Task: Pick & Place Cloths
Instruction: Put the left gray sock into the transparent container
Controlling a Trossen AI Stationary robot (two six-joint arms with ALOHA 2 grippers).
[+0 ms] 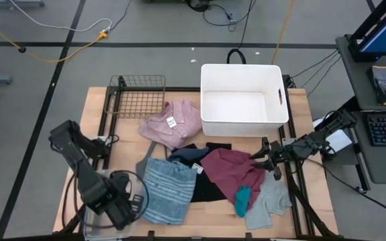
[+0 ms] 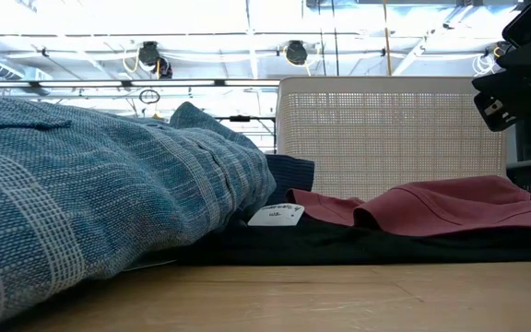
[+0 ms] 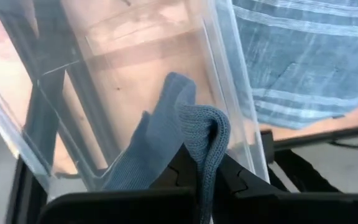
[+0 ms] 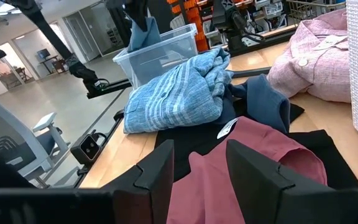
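My left gripper (image 3: 204, 169) is at the table's near left corner (image 1: 122, 206), shut on a blue-grey knit cloth (image 3: 166, 130) above a clear plastic bin (image 3: 229, 93). My right gripper (image 4: 197, 163) hovers open over the maroon cloth (image 1: 230, 171), its fingers on either side without touching. On the table lie the blue striped cloth (image 1: 166, 191), black cloth (image 1: 206, 189), dark blue cloth (image 1: 189, 155), pink shirt with white tag (image 1: 176, 124), grey cloth (image 1: 271, 204) and small teal piece (image 1: 242, 199). The maroon cloth rests partly on the black one. My left gripper pinches the blue-grey knit cloth at a folded-over part (image 3: 207, 134) between its two fingers, more than one layer there. The fingers point down from above. The cloth hangs slack below them (image 4: 143, 30), lifted over the clear bin, with its lower end inside the bin's walls.
A white perforated basket (image 1: 243, 100) stands at the table's far right. A wire basket (image 1: 138, 95) sits at the far left. The clear bin (image 1: 106, 217) occupies the near left corner. Bare wood shows along the near edge (image 2: 339, 300).
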